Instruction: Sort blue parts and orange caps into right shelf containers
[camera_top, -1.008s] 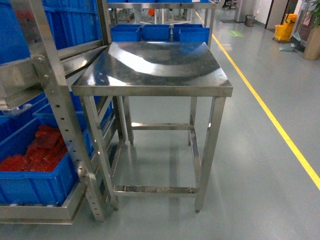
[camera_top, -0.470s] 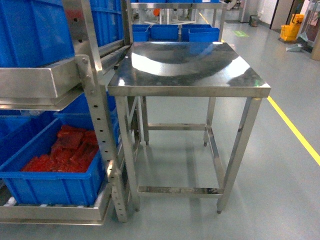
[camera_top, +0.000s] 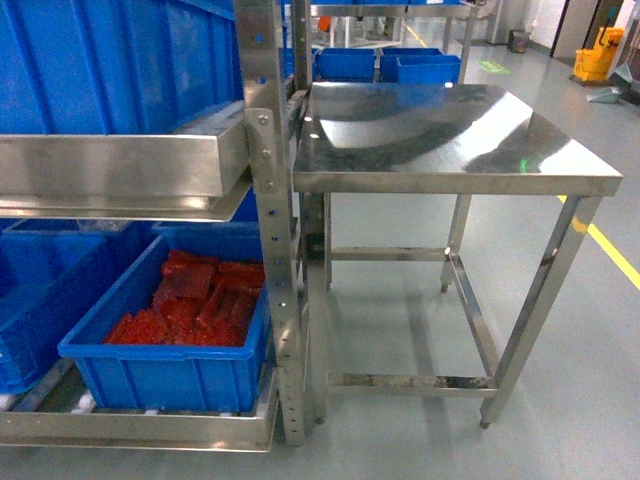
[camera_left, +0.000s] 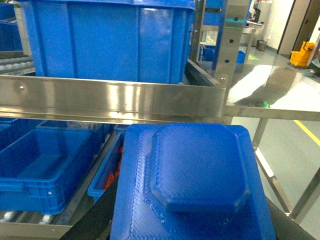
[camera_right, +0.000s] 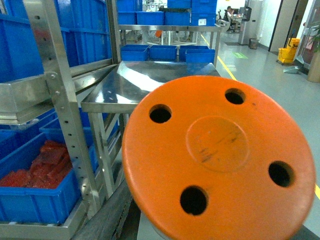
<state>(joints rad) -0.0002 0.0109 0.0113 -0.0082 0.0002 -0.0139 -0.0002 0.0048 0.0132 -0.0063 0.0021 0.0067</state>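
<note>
**Parts in hand beside the rack**

From my remote seat, no writing reads anywhere. A blue part (camera_left: 192, 185) fills my left wrist view, an orange cap (camera_right: 220, 160) my right; each pincer shows only in part. A blue crate (camera_top: 165, 335) of orange-red pieces sits low in the rack, beside the steel tabletop (camera_top: 450, 150); open floor (camera_top: 590, 400) lies rightward.

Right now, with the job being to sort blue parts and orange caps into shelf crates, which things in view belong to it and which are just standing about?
Belongs to the job:
- blue part, close before the left wrist camera
- orange cap, close before the right wrist camera
- blue crate of red pieces
- large blue crate on the upper shelf

Just standing about:
- steel table
- yellow mop bucket
- yellow floor line
</note>
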